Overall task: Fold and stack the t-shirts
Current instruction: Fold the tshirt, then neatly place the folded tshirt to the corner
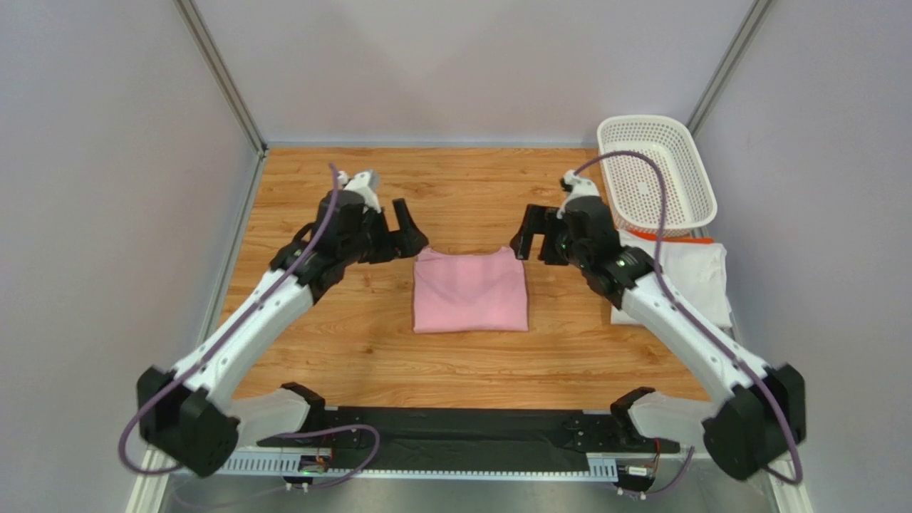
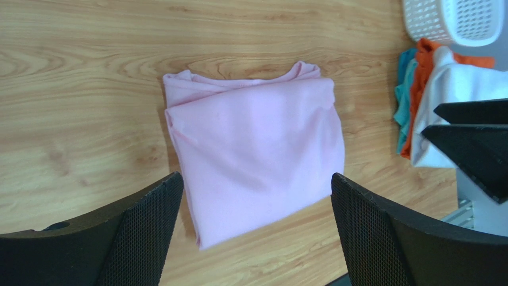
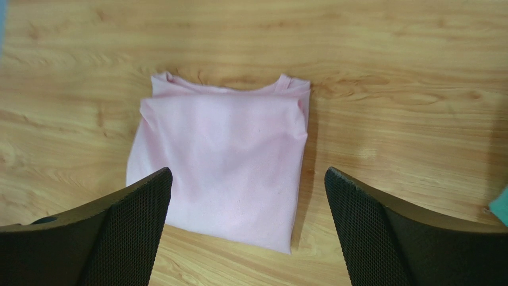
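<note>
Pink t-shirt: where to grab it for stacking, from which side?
Probably both side edges near the collar, one arm each: left gripper from the left, right gripper from the right. The pink t-shirt lies flat as a folded rectangle with bare table on both sides; a single pinch would likely let layers fall open.

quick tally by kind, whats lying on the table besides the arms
pink t-shirt, folded: 1
white t-shirt: 1
orange t-shirt under it: 1
teal cloth, only an edge showing: 1
white basket: 1
total: 5
</note>
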Controlling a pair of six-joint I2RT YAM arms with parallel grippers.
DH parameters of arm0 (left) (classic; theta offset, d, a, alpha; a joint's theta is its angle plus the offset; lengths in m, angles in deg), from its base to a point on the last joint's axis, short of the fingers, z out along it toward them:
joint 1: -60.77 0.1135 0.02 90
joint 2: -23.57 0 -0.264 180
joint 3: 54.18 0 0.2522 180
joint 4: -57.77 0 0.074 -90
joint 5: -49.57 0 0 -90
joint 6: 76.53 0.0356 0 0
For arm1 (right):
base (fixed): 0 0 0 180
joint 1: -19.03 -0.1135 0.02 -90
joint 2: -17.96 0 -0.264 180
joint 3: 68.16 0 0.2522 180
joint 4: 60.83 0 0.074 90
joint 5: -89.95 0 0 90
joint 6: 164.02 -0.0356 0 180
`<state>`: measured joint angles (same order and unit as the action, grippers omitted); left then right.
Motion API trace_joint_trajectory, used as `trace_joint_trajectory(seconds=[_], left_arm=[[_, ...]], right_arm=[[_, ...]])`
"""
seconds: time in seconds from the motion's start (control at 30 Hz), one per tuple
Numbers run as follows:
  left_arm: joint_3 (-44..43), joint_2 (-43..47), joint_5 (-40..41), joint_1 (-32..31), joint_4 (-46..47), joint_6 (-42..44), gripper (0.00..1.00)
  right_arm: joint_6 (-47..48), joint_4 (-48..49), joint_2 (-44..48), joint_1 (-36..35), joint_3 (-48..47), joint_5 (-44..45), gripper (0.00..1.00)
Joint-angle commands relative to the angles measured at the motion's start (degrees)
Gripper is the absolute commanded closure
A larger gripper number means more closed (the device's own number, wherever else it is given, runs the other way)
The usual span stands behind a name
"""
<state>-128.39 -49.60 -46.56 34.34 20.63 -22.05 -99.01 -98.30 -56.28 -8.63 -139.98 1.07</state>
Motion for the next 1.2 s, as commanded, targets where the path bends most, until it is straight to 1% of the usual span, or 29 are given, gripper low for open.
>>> trace_joint_trajectory(seconds=[0.0,0.03,0.07,0.1,0.13,0.17,0.2,0.23,0.3,0.33,0.4,0.43,0.47,0.5,0.57,0.63,0.67,0.7,0.77,0.93,1.03,1.17], left_arm=[[7.9,13.1,8.0,0.1,-8.1,0.4,0.00],[9.4,18.5,9.6,0.1,-9.0,-0.2,0.00],[10.8,21.1,11.3,0.1,-10.1,-1.0,0.00],[13.2,23.3,13.6,0.1,-12.3,-2.8,0.00],[14.4,27.2,14.6,0.1,-13.2,-3.7,0.00],[15.3,28.9,15.1,0.1,-13.9,-4.3,0.00],[17.0,30.4,15.4,0.1,-15.3,-4.6,0.00],[17.7,33.0,15.7,0.1,-16.1,-4.9,0.00],[19.1,34.8,17.5,0.1,-19.1,-9.2,0.00],[19.3,36.2,17.6,0.1,-19.8,-9.9,0.00],[20.0,37.5,18.2,0.1,-20.3,-9.3,0.00],[20.2,38.4,18.9,0.1,-20.5,-9.7,0.00],[20.9,38.9,20.3,0.1,-20.0,-10.0,0.00],[21.5,39.2,21.2,0.1,-19.5,-10.1,0.00],[22.9,40.1,23.3,0.1,-18.3,-11.1,0.00],[23.0,40.1,22.5,0.1,-17.4,-10.3,0.00],[22.8,39.9,21.2,0.1,-16.1,-8.5,0.00],[22.6,39.4,21.0,0.1,-15.9,-8.2,0.00],[22.2,39.0,20.3,0.1,-15.3,-7.6,0.00],[22.8,38.2,20.4,0.1,-14.4,-6.9,0.00],[23.3,39.2,19.1,0.1,-13.8,-7.2,0.00],[25.3,41.5,19.4,0.1,-12.8,-8.7,0.00]], right_arm=[[-2.7,-0.4,12.4,0.2,6.9,9.8,0.00],[-3.3,0.2,14.2,0.4,10.5,10.7,0.00],[-3.1,2.1,15.9,0.4,12.4,11.4,0.00],[-3.0,2.8,17.2,0.4,13.8,11.1,0.00],[-2.4,3.5,18.6,0.4,15.6,10.0,0.00],[-0.6,3.5,18.8,0.4,16.0,8.1,0.00],[-0.2,3.4,18.5,0.4,16.4,5.1,0.00],[-0.1,2.9,16.9,0.4,16.4,3.9,0.00],[-0.2,2.5,14.4,0.4,16.1,1.0,0.00],[-0.3,2.4,11.4,0.4,15.4,0.5,0.00],[-0.7,3.0,7.9,0.4,14.3,-0.5,0.00],[-0.7,3.8,6.3,0.3,13.9,-2.6,0.00],[-0.9,4.3,2.7,0.3,12.7,-3.0,0.00],[-1.9,4.8,1.1,0.4,12.2,-3.0,0.00],[-2.0,5.1,-4.0,0.3,9.9,-3.7,0.05],[-2.6,5.4,-7.0,0.2,8.9,-4.1,0.09],[-2.7,6.1,-9.4,0.2,8.5,-4.2,0.10],[-3.0,6.7,-10.5,0.3,8.3,-4.0,0.12],[-3.6,8.2,-12.4,0.2,8.0,-4.7,0.19],[-4.0,9.6,-17.2,-1.2,6.5,-4.4,0.27],[-3.7,9.5,-19.5,-1.9,5.9,-4.5,0.31],[-4.2,8.8,-21.0,-3.5,6.2,-1.2,0.36]])
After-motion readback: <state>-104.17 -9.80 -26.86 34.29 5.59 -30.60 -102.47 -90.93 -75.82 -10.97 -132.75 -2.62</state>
